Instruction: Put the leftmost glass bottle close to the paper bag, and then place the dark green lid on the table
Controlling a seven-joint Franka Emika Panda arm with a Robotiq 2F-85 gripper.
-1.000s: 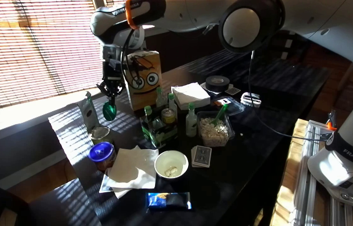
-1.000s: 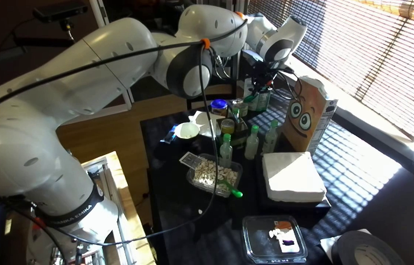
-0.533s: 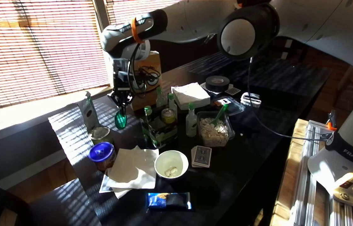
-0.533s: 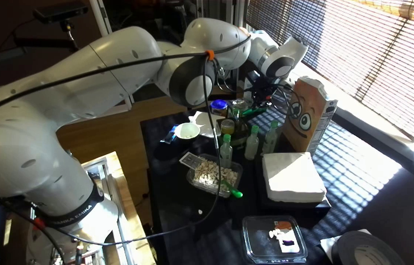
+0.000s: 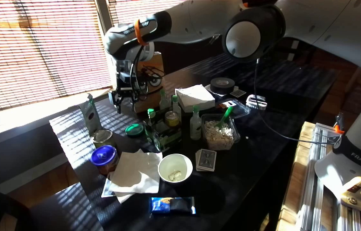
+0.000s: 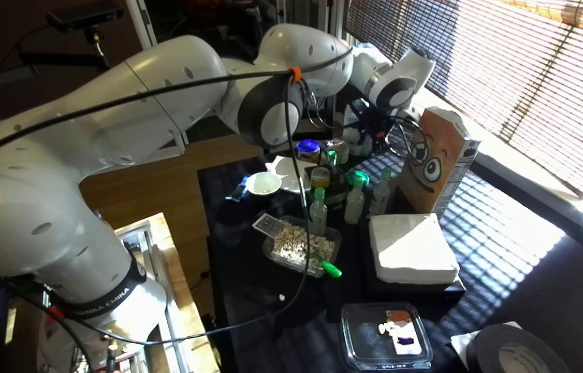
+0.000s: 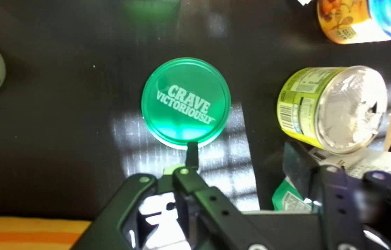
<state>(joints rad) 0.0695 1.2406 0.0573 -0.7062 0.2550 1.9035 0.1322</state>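
Note:
The dark green lid, round with white lettering, lies flat on the black table, left of the bottle carrier in an exterior view. Above the table hangs my gripper, its fingers apart with nothing between them. One finger overlaps the lid's rim in the wrist view; in an exterior view the gripper stands higher than the lid. The brown paper bag with its cartoon face stands upright behind the gripper. Close to it is a green-capped glass bottle. Which bottle is the leftmost one, I cannot tell.
Beside the lid stand the carrier with a bottle and a can, a green can and a pouch. A blue-lidded jar, a bowl, a tub and napkins are further off.
The gripper came down and shifted rightward in an exterior view, holding the lid upright. Its fingers have since opened, and the lid now lies flat on the table. The bag has shifted slightly.

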